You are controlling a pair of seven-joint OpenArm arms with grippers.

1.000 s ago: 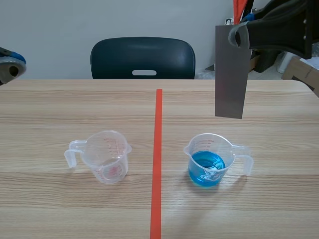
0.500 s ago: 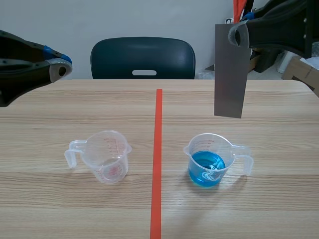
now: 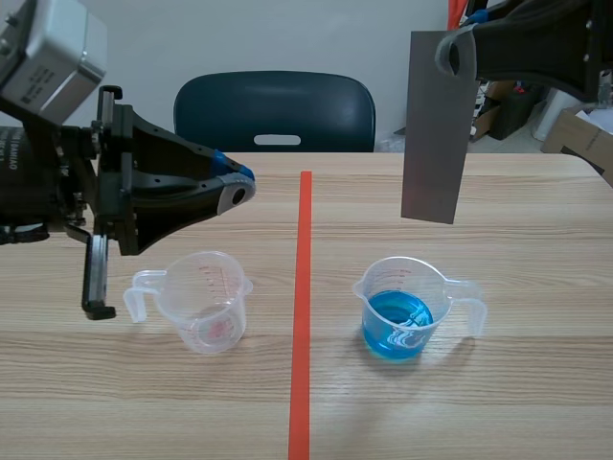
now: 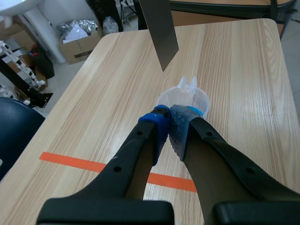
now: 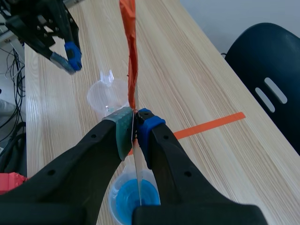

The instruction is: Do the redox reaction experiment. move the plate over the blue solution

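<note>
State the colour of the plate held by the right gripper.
The plate is plain dark grey, clearest in the scene view.

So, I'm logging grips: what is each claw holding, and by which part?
The right claw pinches the grey plate near its top edge, so it hangs down. The left claw is shut on nothing.

We see two black arms. The left arm (image 3: 153,192) carries a silver-grey box (image 3: 53,48) and a hanging black bracket (image 3: 96,273). The right arm (image 3: 536,43) is plain black. Small round holes dot each thick finger. The left gripper (image 4: 168,119) has one blue pad and one grey pad; the right gripper (image 5: 136,117) has one grey-green pad (image 5: 123,130) and one blue pad (image 5: 148,123).
</note>
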